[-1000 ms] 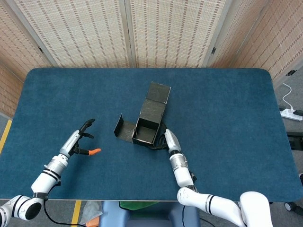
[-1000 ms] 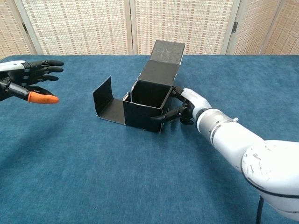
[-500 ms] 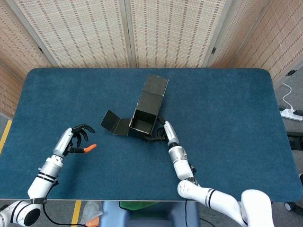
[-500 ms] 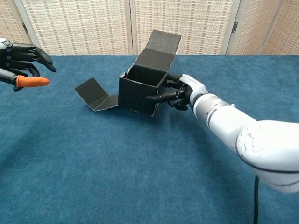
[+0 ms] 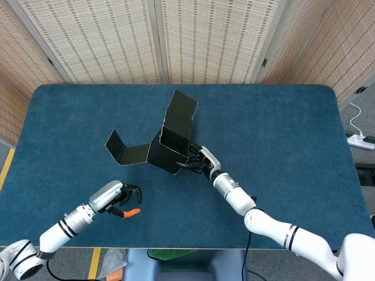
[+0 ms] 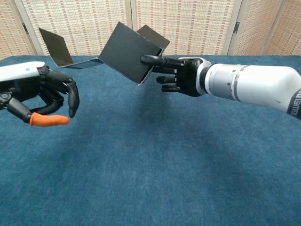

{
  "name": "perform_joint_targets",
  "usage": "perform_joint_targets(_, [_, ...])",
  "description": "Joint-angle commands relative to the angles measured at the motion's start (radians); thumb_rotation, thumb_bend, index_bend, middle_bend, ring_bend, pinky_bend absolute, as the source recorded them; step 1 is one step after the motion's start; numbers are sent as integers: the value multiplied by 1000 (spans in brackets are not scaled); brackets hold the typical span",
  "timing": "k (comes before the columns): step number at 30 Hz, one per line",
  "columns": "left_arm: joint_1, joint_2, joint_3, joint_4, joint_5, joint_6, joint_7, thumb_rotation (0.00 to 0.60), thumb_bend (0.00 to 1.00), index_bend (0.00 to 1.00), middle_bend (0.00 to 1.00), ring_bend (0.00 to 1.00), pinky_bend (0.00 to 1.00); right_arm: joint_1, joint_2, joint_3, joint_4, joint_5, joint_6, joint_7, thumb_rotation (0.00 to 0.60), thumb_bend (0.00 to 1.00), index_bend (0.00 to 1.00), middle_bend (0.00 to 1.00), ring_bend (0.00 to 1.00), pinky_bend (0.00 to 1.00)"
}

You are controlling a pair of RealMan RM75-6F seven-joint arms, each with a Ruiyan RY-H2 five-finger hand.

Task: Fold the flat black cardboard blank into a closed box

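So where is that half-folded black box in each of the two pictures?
Head view: the black box sits mid-table, just left of centre.
Chest view: the same box shows at upper centre-left, lifted.
Shared landmark: the right hand holds its edge in both views.

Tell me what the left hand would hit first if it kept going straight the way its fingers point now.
Probably the black box. The left hand points rightward and forward over the blue table, toward the lifted box and the right hand. The black cardboard box, held by the right hand, sits farther back, though depth is hard to judge.
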Motion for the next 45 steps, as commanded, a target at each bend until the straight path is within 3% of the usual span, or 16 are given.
perform_joint_targets(1, [-20, -57, -18, 40, -61, -35, 52, 600, 322, 535, 600, 825, 870, -36, 35, 13, -44, -19, -50, 38, 600, 352, 617, 665, 773, 1000])
perform_joint_targets(8, [21, -157, -132, 143, -222, 66, 300, 600, 344, 491, 541, 824, 852, -94, 75, 9, -103, -91, -116, 67, 600, 352, 617, 659, 773, 1000])
perform_joint_targets(15, [65, -163, -188, 152, -273, 197, 373, 600, 381, 489, 537, 819, 852, -132, 82, 0, -131, -170, -142, 68, 600, 352, 617, 654, 773, 1000])
perform_joint_targets(26, [40, -133, -185, 123, -201, 254, 346, 600, 380, 489, 544, 818, 853, -152, 64, -38, -149, -262, -122, 59, 600, 352, 617, 653, 773, 1000])
perform_joint_targets(45, [-7, -113, -159, 97, -158, 246, 381, 600, 381, 430, 508, 786, 850, -133, 51, -109, -149, -363, -52, 84, 600, 349, 617, 653, 773, 1000])
